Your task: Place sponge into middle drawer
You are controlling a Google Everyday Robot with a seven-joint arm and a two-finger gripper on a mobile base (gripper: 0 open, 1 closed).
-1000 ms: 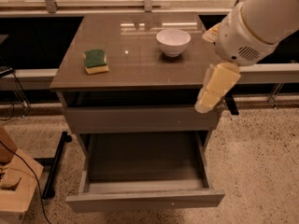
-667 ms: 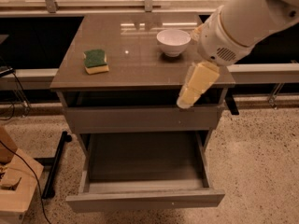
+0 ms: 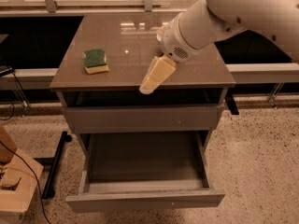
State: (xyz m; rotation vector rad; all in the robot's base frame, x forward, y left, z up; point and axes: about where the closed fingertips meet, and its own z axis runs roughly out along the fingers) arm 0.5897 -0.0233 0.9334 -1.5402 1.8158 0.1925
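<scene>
Sponge: left on tabletop, not held. Middle drawer: pulled open below. Claw: over tabletop's front edge, well right of sponge; fully open. Advice: travel left, descend squarely over sponge.

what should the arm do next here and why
Probably swing the gripper left across the cabinet top toward the sponge. The sponge lies untouched near the top's left edge, while the gripper hangs over the front edge near the middle. The middle drawer is already pulled out, so grasping likely comes first.
</scene>
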